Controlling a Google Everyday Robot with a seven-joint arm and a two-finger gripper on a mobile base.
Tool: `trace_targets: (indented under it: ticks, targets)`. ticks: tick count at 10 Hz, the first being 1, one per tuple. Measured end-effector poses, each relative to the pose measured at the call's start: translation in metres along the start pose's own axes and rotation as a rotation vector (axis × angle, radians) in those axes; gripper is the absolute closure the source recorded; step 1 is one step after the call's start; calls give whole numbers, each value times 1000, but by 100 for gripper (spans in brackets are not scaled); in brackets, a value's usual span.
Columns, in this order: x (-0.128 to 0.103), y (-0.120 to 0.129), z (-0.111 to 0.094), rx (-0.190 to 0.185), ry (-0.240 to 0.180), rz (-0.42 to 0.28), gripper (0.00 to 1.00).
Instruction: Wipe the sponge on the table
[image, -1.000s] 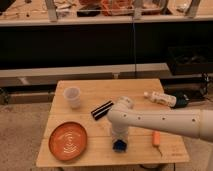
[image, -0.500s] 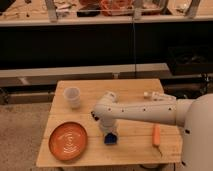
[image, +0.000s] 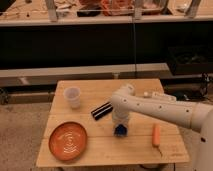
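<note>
The dark-blue sponge (image: 120, 131) rests on the light wooden table (image: 100, 155), a little right of its middle. My gripper (image: 120, 125) points straight down onto the sponge and is shut on it, so the sponge's top is hidden. The white arm (image: 160, 109) reaches in from the right edge of the camera view, above the table's right half.
A black bar with white stripes (image: 101, 111) lies just left of the gripper. A white cup (image: 73, 97) stands at the back left and an orange plate (image: 67, 141) at the front left. An orange stick (image: 156, 135) lies at the right.
The gripper and the sponge slid left across the table, then back to the right and a little farther from the front edge. The arm's pose shifted with them.
</note>
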Motion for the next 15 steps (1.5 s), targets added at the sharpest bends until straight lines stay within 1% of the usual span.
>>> trace_targets:
  ticks: [1, 3, 4, 5, 7, 8, 9, 10, 11, 12, 13, 14, 15]
  targets:
    - [9, 23, -4, 19, 0, 46, 100]
    - [13, 50, -7, 44, -2, 115, 100]
    - [7, 62, -6, 55, -5, 153, 100]
    - [-2, 64, -6, 60, -5, 168, 100]
    - [-27, 63, -7, 70, 0, 186, 100]
    - [-46, 64, -6, 61, -5, 191, 100]
    - [-64, 58, -5, 47, -11, 182, 100]
    - [-77, 54, -3, 32, -17, 172, 100]
    - [-94, 43, 1, 22, -29, 158, 100]
    - [-105, 38, 6, 15, -43, 155, 100]
    - [-112, 33, 11, 8, -53, 149, 100]
    - [-113, 21, 17, -1, -53, 133, 100]
    - [-108, 12, 20, -17, -44, 115, 100]
